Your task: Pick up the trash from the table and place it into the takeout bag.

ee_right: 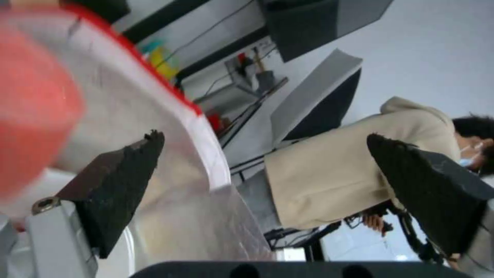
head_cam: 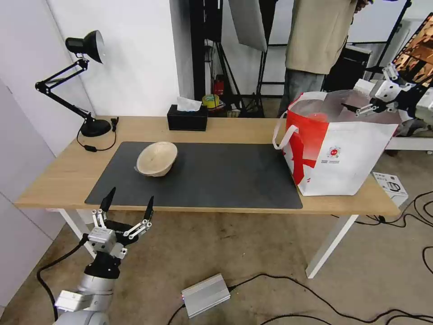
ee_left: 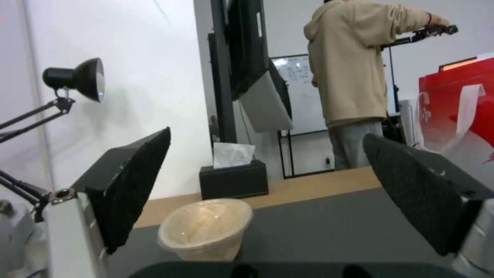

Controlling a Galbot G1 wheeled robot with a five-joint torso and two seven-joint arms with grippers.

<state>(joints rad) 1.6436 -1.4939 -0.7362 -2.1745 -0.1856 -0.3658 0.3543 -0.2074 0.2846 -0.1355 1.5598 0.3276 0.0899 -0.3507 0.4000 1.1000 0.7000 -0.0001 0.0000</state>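
On the long light-wood table (head_cam: 234, 131), the shallow beige paper-like bowl (head_cam: 156, 158) lies tilted at 9 o'clock on the dark grey mat (head_cam: 216, 180). The left gripper (head_cam: 127, 202) hovers at 6 o'clock of it, fingers spread, empty. The right gripper (head_cam: 356, 108), jaws apart, hangs over the red-and-white takeout bag (head_cam: 343, 153) at 3 o'clock.

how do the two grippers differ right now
The left gripper hangs low, in front of the table's near edge, fingers pointing up toward the beige bowl. The right gripper is raised over the takeout bag's open top, pointing sideways. Both are open and empty.
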